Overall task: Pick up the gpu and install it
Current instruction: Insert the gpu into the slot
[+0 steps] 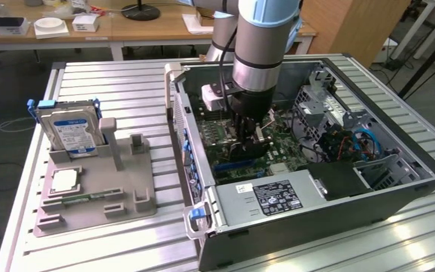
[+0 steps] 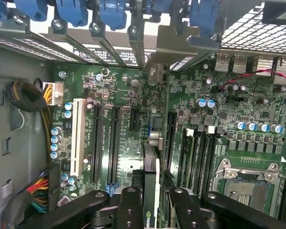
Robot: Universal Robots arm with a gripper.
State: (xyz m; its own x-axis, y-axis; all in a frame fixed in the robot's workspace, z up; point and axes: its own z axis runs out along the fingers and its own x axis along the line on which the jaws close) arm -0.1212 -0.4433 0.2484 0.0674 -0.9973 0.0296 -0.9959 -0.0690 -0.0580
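Silver slatted table (image 1: pixel 111 79): carries a grey parts tray on the exterior view's left and an open computer case on its right.
Case (image 1: pixel 308 232): side panel off, motherboard (image 2: pixel 109 86) exposed, power supply (image 1: pixel 271 198) at the near end.
Gripper (image 1: pixel 249 141): lowered into the case over the motherboard, fingers (image 2: pixel 129 205) clamped on the gpu.
Gpu (image 2: pixel 151 162): held on edge between the fingers, running along a long slot between the black expansion slots and the memory slots; whether it is seated cannot be told.
Tray (image 1: pixel 127 198): holds a hard drive (image 1: pixel 68 131) standing upright at the far end, a processor (image 1: pixel 64 180) lying flat and a memory stick (image 1: pixel 81 198) just near of it.
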